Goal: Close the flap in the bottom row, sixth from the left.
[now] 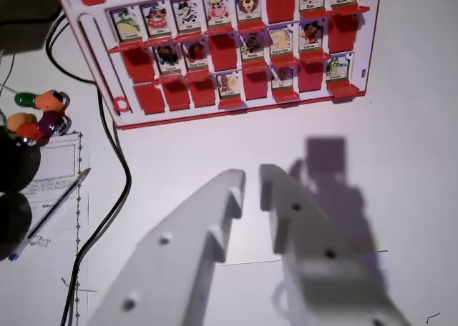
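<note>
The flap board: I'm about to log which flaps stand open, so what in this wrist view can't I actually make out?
- Red flap board: its top row is cut off by the picture's upper edge, so the rows cannot be fully counted.
- Card names: print too small and blurred to read, as on the bottom-row card.
- Gripper: out of focus close to the lens, its base cut off by the lower edge.
- Dark object at the left edge: partly out of frame, unidentifiable.

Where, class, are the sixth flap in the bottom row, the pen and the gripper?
sixth flap (pixel 284 74): wrist view, on its picture card.
pen (pixel 50 213): wrist view, mid-barrel.
gripper (pixel 252 186): wrist view, between the tips of its jaws.
</note>
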